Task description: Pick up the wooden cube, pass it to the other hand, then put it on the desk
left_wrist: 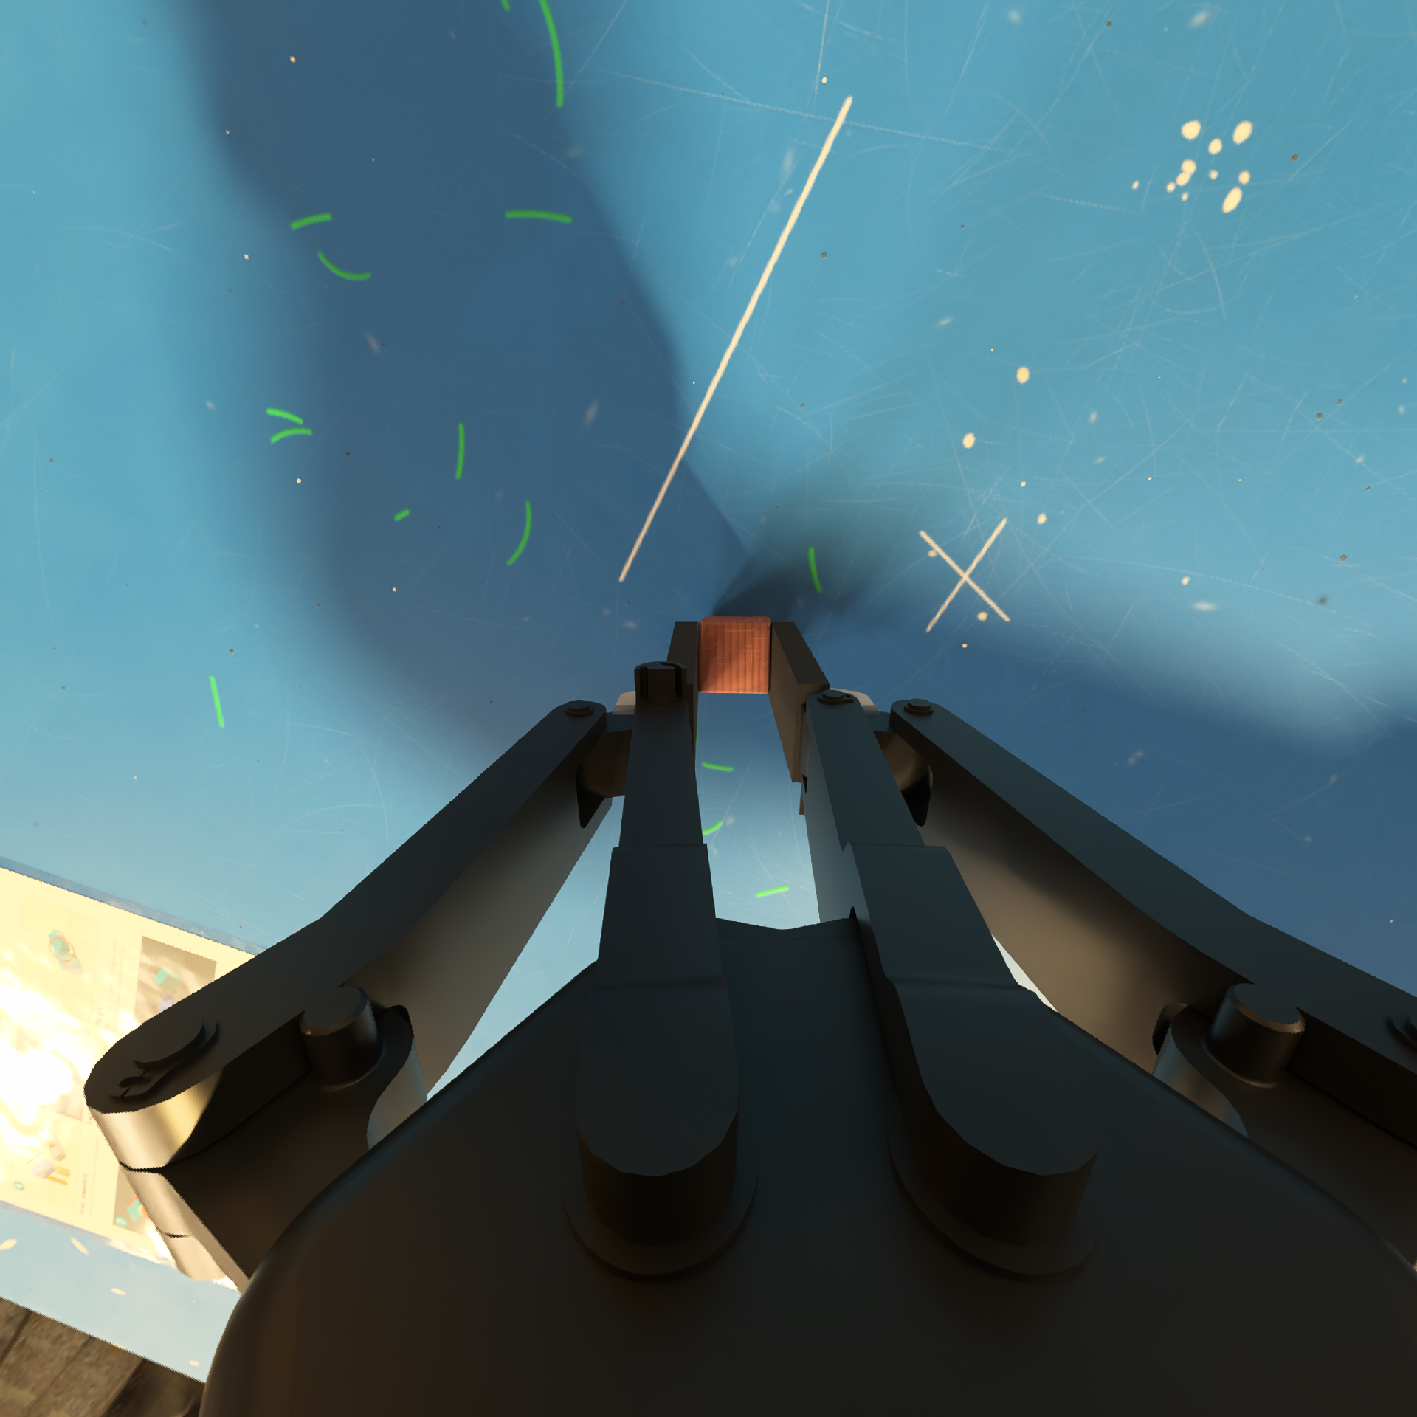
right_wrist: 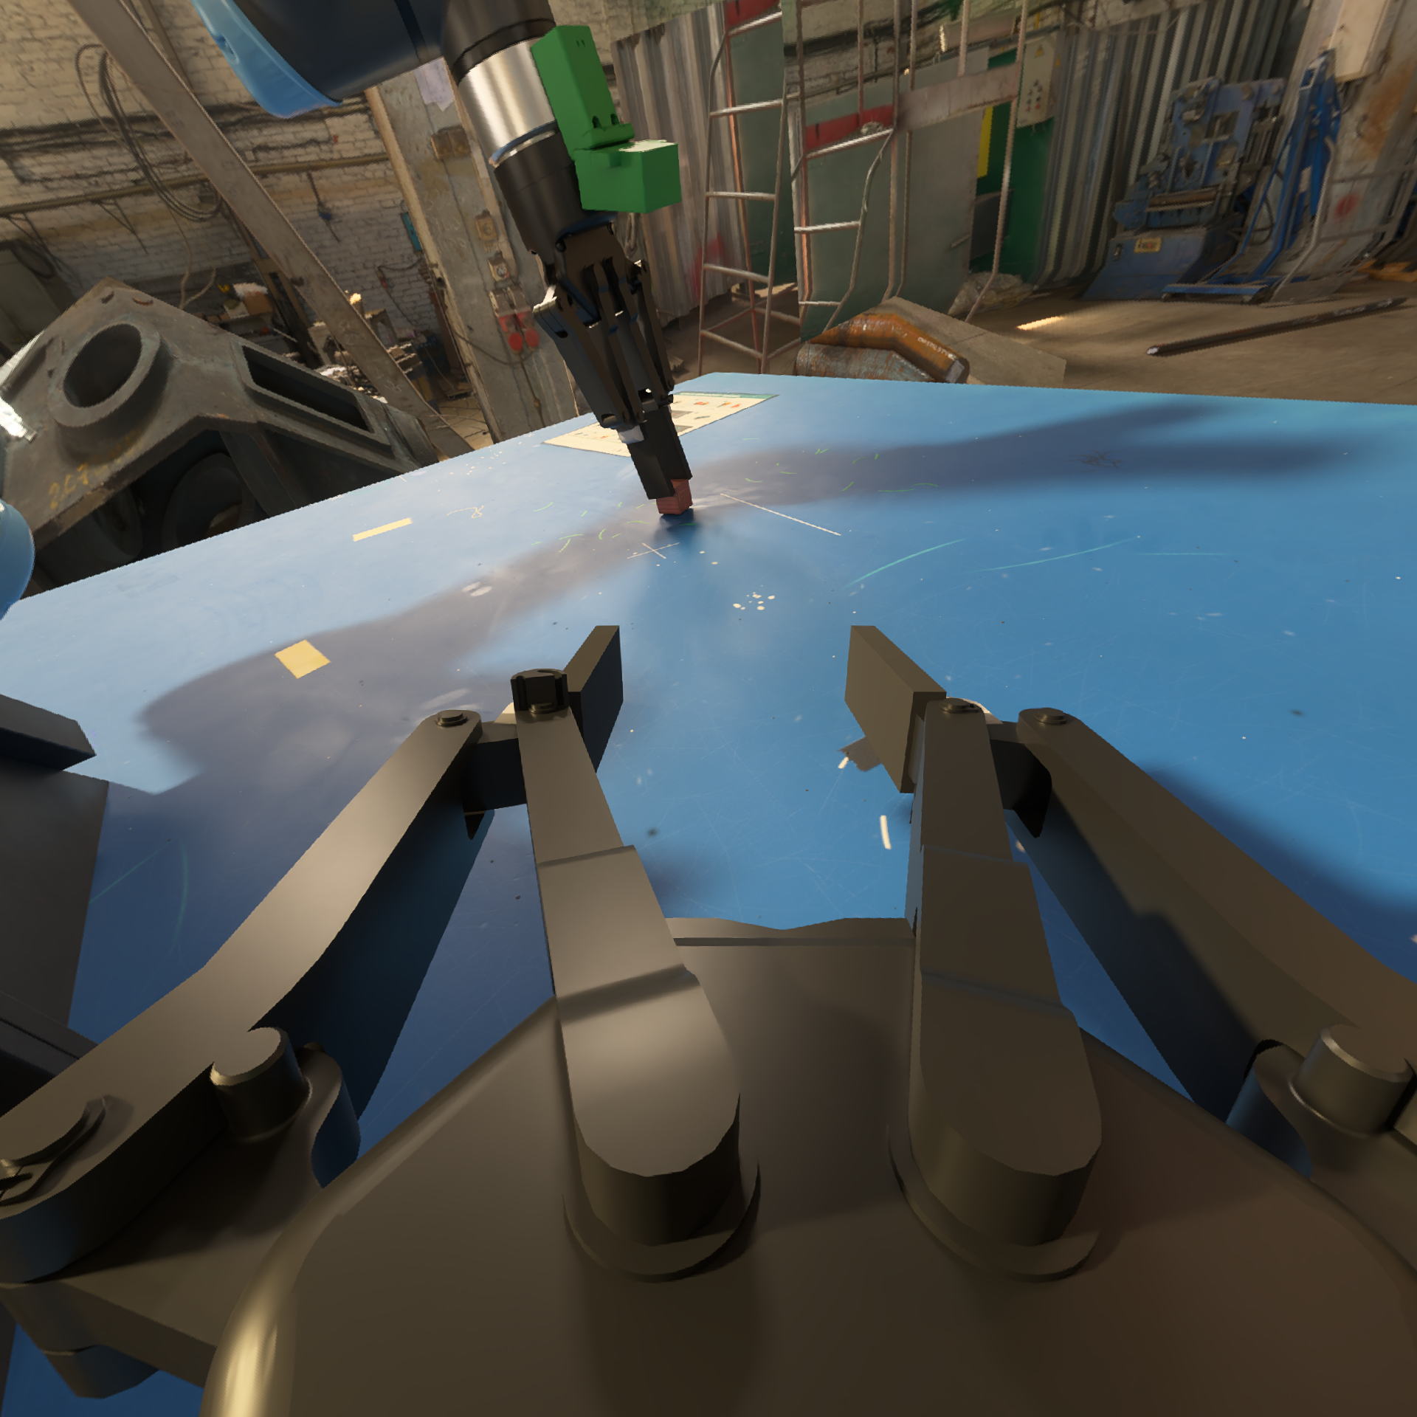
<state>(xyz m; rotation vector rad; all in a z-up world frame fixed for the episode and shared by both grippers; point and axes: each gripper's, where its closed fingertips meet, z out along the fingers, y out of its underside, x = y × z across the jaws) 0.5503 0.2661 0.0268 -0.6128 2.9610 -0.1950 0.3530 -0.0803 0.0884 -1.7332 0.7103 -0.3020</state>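
Your left gripper (left_wrist: 734, 655) pinches the wooden cube (left_wrist: 734, 653) just above the blue surface (left_wrist: 1073, 383); your right gripper (right_wrist: 734, 690) waits spread. Handover and placing remain.

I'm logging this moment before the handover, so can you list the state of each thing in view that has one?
left gripper: shut on the wooden cube, pointing down at the desk.
wooden cube: clamped between the left fingertips, at or just above the desk surface; contact unclear.
right gripper: open, empty, apart from the cube.
blue desk: scratched and paint-marked.
printed sheet: lying flat at the far desk edge.
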